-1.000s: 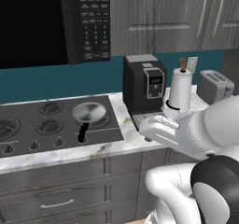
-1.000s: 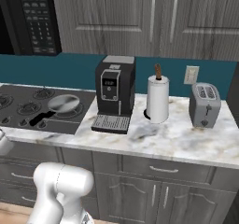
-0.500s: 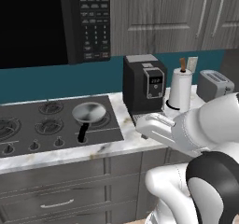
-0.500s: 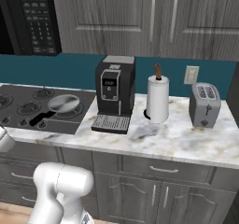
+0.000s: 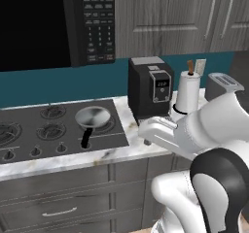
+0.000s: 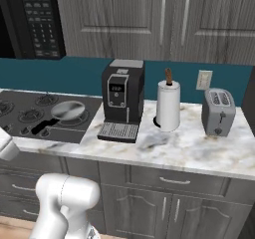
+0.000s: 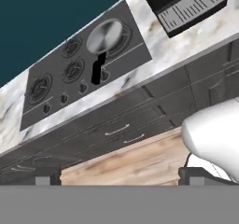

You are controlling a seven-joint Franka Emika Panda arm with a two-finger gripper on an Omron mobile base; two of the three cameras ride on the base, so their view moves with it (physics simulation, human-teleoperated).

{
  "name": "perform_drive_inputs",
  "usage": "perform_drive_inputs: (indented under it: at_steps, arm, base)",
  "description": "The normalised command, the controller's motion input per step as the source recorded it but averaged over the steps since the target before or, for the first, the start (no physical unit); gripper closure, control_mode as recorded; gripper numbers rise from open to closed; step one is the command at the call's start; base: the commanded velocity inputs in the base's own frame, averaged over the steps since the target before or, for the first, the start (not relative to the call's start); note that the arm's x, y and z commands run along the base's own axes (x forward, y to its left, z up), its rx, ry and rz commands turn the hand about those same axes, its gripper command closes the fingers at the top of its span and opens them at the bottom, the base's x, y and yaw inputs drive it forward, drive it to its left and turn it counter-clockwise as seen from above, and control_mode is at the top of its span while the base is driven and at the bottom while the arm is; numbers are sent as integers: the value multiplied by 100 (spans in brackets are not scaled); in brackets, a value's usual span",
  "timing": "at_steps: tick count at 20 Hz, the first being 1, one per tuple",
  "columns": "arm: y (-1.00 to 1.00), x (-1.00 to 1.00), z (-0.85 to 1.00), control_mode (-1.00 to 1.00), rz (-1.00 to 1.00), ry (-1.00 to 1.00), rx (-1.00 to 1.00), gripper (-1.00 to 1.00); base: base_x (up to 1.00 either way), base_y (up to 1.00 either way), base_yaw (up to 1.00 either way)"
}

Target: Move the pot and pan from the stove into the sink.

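A: Early going here, by the look of it. The pan [image 5: 93,117] sits on the right rear burner of the stove [image 5: 29,135], its dark handle pointing toward the knobs at the front edge.

B: Same story from the other side: pan [image 6: 67,110] on the stove [image 6: 30,114], untouched, nothing near it. So I'd call that half of the job not started.

A: And the pot? I can't find it on the burners I can see, and I can't find the sink either, so I can't say whether it has been moved.

B: Fair. What about the gripper [image 7: 116,175]?

A: In the hand view the two dark fingertips [image 7: 46,175] stand far apart at the bottom, spread wide, nothing between them. It's released and empty, hanging out in front of the cabinets, well apart from the pan [image 7: 104,35].

B: Anything in that pan?

A: Looks bare, plain grey metal inside.

B: To the right there's the coffee machine [image 6: 122,99], the paper towel roll [image 6: 168,106] and the toaster [image 6: 218,111] on the counter [image 6: 199,151].

A: My read: the pan is left to carry, the pot unknown.
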Motion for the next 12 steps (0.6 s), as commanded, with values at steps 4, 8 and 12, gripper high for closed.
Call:
perform_drive_inputs:
  at_steps: [4, 8, 12]
  arm:
    - [0, 0, -25, -100, 7, 6, 0, -100]
    - [3, 13, -22, -100, 6, 8, 0, -100]
    - [14, 25, -20, -100, 3, 2, 0, -100]
  base:
    - [0, 0, 0]
    - [0, 0, 0]
    - [0, 0, 0]
